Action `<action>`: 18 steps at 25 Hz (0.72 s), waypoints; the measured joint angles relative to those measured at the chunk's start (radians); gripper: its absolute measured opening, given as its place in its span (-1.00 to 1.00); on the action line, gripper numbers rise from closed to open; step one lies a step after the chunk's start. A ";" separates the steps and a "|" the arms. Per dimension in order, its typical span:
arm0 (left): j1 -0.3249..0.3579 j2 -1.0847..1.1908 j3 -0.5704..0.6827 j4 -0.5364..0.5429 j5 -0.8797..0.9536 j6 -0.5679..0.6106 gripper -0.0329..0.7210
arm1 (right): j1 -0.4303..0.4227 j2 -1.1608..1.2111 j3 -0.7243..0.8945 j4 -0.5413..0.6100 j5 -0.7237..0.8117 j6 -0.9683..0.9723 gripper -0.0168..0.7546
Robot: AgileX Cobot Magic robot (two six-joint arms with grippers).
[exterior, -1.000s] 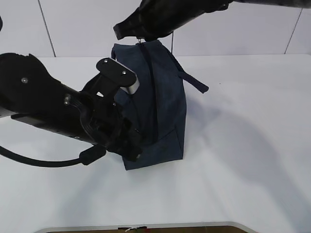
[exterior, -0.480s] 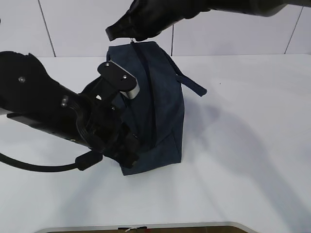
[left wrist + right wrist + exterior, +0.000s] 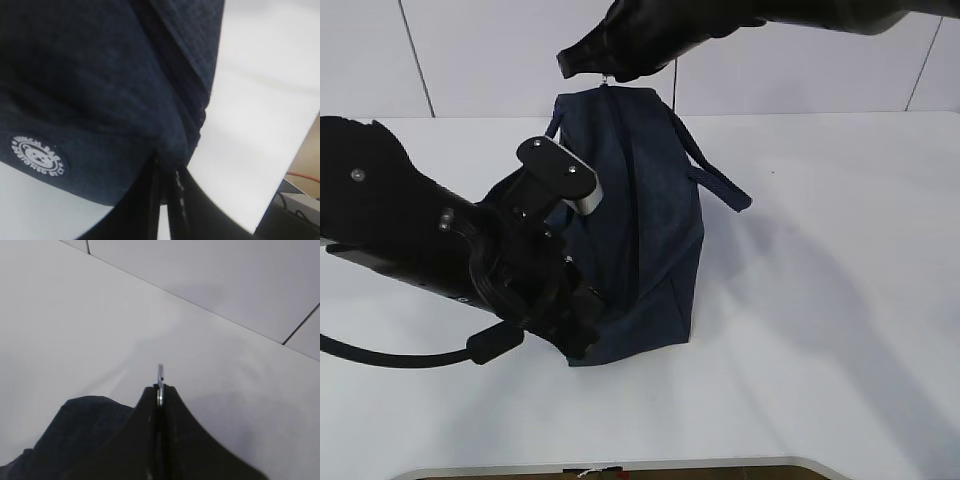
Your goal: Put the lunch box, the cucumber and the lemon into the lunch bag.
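The lunch bag [image 3: 650, 220], of dark navy fabric, is seen standing upright on the white surface [image 3: 820, 300], its zipper line [image 3: 623, 170] running up the near face to the top. A loop handle [image 3: 715, 178] hangs off its right side. A round white bear logo [image 3: 38, 156] (lettering illegible) is printed low on one face. The metal ring pull [image 3: 160, 379] stands above the top.

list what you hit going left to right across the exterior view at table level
left arm → left gripper shut on the bag's lower corner → lunch bag → its loop handle → bare table
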State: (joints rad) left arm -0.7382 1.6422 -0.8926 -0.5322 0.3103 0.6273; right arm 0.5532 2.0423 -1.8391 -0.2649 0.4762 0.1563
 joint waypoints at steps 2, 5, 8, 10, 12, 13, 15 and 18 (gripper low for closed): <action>0.000 0.000 0.000 0.011 0.007 0.000 -0.95 | -0.002 0.004 -0.001 0.000 0.000 0.016 -0.94; 0.000 -0.004 0.000 0.028 0.026 0.000 -0.95 | -0.004 0.016 -0.001 0.000 0.000 0.041 -0.94; 0.000 -0.019 0.002 0.043 0.051 0.000 -0.95 | -0.004 0.019 -0.001 0.000 0.002 0.053 -0.94; 0.000 -0.039 0.006 0.065 0.066 -0.007 -0.95 | -0.004 0.019 -0.002 0.000 0.008 0.057 -0.94; 0.000 -0.061 0.010 0.096 0.090 -0.023 -0.95 | -0.004 0.020 -0.002 0.000 0.012 0.057 -0.94; 0.000 -0.071 0.010 0.111 0.103 -0.033 -0.95 | -0.004 0.023 -0.002 0.000 0.012 0.059 -0.94; 0.008 -0.081 0.010 0.145 0.125 -0.057 -0.95 | -0.004 0.033 -0.002 0.000 0.011 0.059 -0.94; 0.033 -0.087 0.010 0.170 0.159 -0.082 -0.95 | -0.004 0.054 -0.012 -0.007 0.005 0.059 -0.94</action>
State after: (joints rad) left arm -0.7051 1.5556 -0.8823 -0.3624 0.4690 0.5449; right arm 0.5488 2.0958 -1.8506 -0.2722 0.4809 0.2150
